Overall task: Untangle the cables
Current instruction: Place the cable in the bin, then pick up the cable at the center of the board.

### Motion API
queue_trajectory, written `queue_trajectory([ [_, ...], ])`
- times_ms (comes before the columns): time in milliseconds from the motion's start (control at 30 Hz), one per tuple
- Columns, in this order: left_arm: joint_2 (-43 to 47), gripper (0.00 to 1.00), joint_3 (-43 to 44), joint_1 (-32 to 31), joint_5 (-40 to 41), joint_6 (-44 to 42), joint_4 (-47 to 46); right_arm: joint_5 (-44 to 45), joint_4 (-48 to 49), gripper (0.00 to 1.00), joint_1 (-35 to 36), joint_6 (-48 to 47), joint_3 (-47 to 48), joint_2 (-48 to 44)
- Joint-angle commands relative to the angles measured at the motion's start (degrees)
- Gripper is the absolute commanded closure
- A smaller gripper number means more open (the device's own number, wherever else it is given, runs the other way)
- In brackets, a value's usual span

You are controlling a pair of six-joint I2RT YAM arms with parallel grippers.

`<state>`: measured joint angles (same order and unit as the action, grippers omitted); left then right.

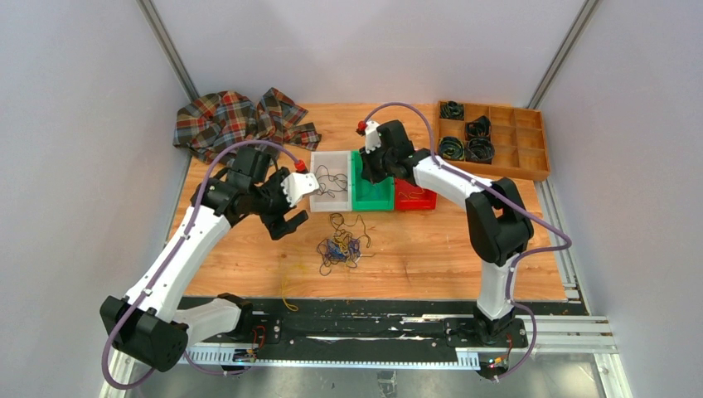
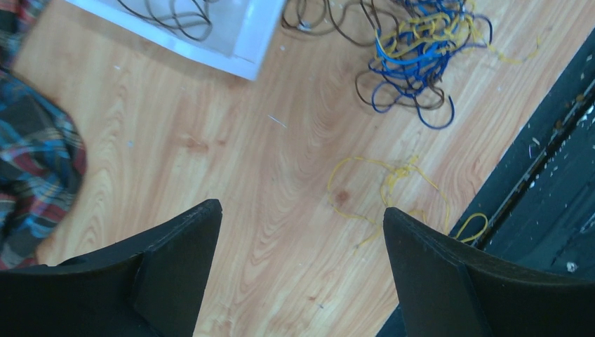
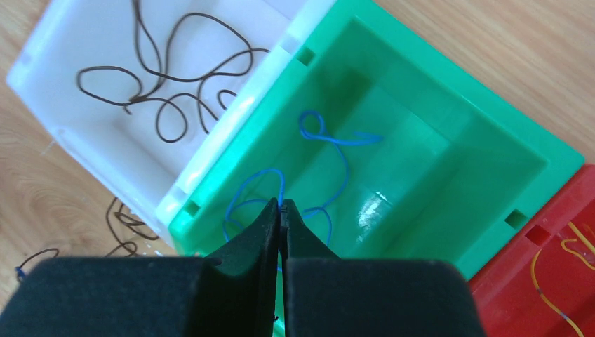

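**A:** What lies closest to the near edge of the worktop (image 1: 431,249)?

**B:** A loose yellow strand (image 2: 393,175), alone, its near end over the black rail (image 2: 533,161). Beyond it, about mid-worktop, sits the tangle of cables (image 1: 340,247): blue, yellow and dark loops in a round clump with no clear long axis

**A:** Which arm is nearer to it?

**B:** The left. The left end effector (image 2: 302,210) hangs spread wide and empty over bare wood. The tangle is to its right and a little toward the near edge, near but apart

**A:** And the right?

**B:** Farther back. The right end effector (image 3: 281,210) is pressed together above the green bin (image 3: 449,161). A blue cable (image 3: 344,140) runs straight into the seam of its tips, so I judge it pinched. The rest loops on the bin floor. A dark cable (image 3: 175,77) lies in the white bin (image 3: 77,35) on the green bin's left side

**A:** So the next pull?

**B:** Probably the left's, reaching right into the clump
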<state>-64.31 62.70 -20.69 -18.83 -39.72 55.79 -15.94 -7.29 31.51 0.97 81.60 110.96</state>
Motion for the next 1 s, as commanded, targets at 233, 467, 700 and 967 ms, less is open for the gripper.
queue_trajectory([
  [233,-3.3,0.13,-12.7,0.3,-0.7,-8.4,-3.5,-2.5,7.5,0.64,-0.5,4.2,-8.1,-12.5],
  [467,-7.9,0.18,-15.1,0.2,4.3,-11.4,-11.9,-6.1,12.5,0.58,1.9,7.3,-14.6,-21.7],
  [700,-13.2,0.19,-16.9,0.3,8.4,-10.4,-17.2,0.8,14.5,0.39,7.6,6.0,-20.6,-28.5],
  [967,-15.1,0.34,-18.4,0.8,8.5,-12.8,-19.0,2.0,15.4,0.29,9.1,7.4,-24.9,-35.1],
])
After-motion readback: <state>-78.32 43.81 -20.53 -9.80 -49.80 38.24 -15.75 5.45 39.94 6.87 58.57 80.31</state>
